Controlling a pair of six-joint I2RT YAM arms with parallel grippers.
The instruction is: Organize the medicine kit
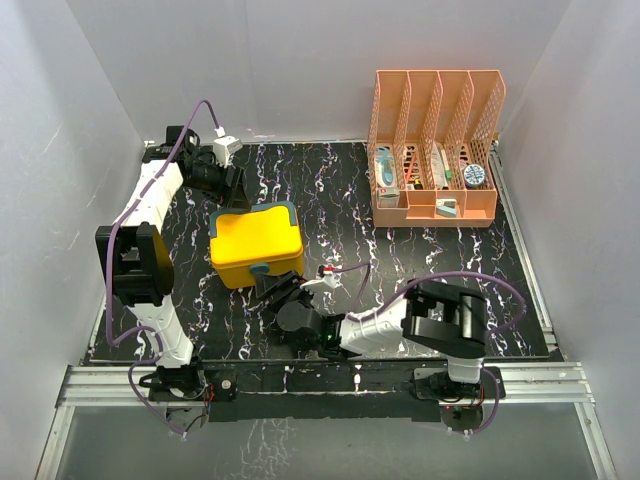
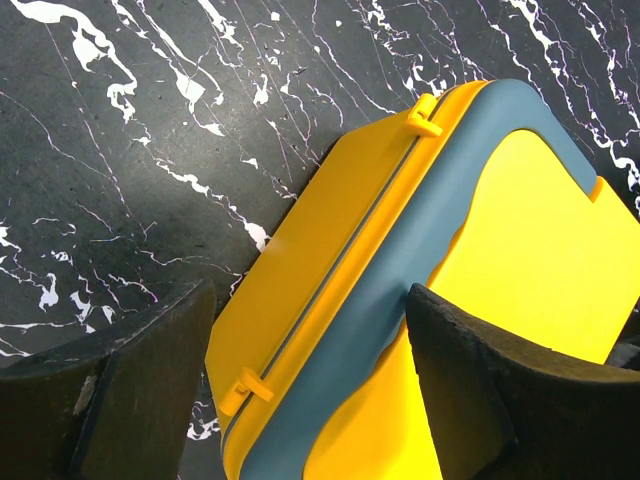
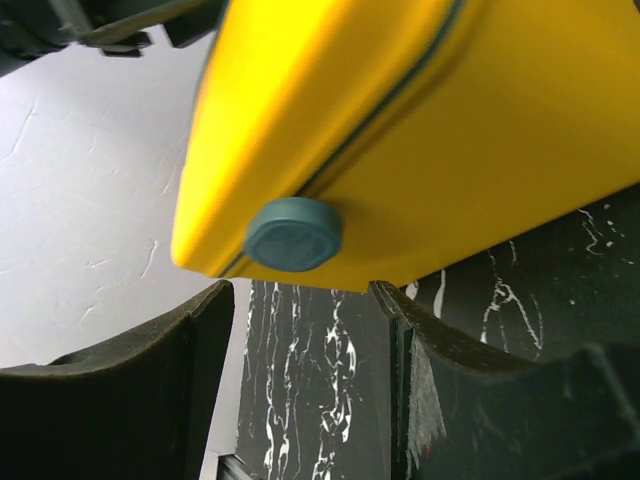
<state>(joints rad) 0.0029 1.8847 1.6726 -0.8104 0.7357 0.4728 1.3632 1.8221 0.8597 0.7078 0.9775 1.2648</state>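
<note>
medicine kit (image 1: 256,243) lies just beyond the right hand (image 1: 284,289), latch (image 3: 292,233) facing it.

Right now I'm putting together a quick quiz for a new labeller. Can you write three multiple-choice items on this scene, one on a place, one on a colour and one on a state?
1. Where on the table does the orange file rack stand?
A. far right corner
B. near left corner
C. dead centre

2. What colour is the round latch on the front of the medicine kit?
A. red
B. teal
C. white

3. How is the kit's lid?
A. closed on the box
B. swung wide open
C. lying off beside the box

Answers:
1. A, since the top view shows the rack at the far right, against the back wall.
2. B, since the right wrist view shows a teal button on the yellow front.
3. A, since the lid sits flush on the body in every view.
</note>
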